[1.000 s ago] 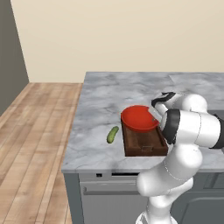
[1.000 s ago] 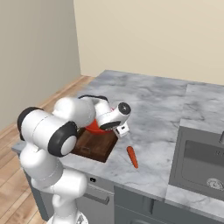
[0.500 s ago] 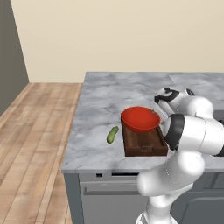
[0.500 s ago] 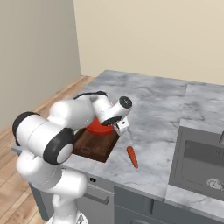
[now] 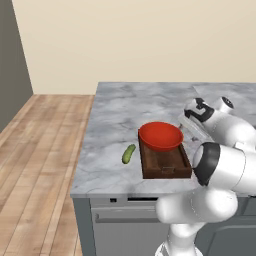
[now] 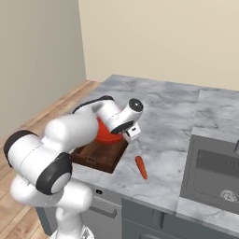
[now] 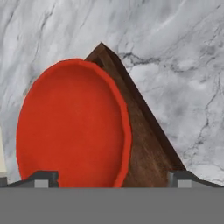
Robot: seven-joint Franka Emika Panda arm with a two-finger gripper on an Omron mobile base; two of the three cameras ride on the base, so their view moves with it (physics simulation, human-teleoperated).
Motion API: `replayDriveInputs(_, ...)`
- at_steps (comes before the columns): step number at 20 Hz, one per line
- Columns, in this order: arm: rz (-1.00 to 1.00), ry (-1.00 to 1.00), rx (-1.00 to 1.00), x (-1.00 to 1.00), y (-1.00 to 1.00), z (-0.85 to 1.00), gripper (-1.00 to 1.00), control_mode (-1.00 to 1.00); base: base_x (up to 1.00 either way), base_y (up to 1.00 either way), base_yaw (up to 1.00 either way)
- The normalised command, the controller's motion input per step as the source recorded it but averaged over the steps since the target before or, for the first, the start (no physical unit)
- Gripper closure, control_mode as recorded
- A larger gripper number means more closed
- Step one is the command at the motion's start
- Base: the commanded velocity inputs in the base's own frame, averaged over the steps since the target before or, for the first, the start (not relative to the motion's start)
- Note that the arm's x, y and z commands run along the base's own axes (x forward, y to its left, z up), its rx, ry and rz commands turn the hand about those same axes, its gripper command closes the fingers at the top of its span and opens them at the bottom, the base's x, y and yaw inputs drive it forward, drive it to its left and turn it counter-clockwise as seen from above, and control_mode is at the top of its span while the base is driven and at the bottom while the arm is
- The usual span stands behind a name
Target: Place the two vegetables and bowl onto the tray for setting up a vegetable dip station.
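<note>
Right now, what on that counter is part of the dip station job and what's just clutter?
Job:
- red bowl, sitting on the far end of the tray
- wooden tray
- cucumber, on the counter beside the tray
- carrot, on the counter on the tray's other side
- gripper, open

Not the job:
- sink
- marble counter

Glossy red bowl (image 5: 160, 136), dark brown wooden tray (image 5: 165, 163), green cucumber (image 5: 129, 153), orange-red carrot (image 6: 141, 167), grey-veined marble counter (image 5: 115, 120).
</note>
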Motion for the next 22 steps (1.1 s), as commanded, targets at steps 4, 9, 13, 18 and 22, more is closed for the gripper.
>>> replayDriveInputs(4,0.31,0.0,-0.16,-0.47,-0.15,0.11,-1.0,-1.0,0.0,0.0,0.0)
replayDriveInputs(9,0.4,0.0,-0.2,-0.48,-0.13,0.08,-1.0,-1.0,0.0,0.0,0.0)
replayDriveInputs(13,0.5,-0.05,-0.19,-0.5,-0.14,0.06,-1.0,-1.0,0.0,0.0,0.0)
replayDriveInputs(18,0.45,-0.16,-0.22,-0.42,-0.2,0.0,-1.0,-1.0,0.0,0.0,0.0)
replayDriveInputs(22,0.36,-0.14,-0.22,-0.15,-0.16,-0.08,-1.0,-1.0,0.0,0.0,0.0)
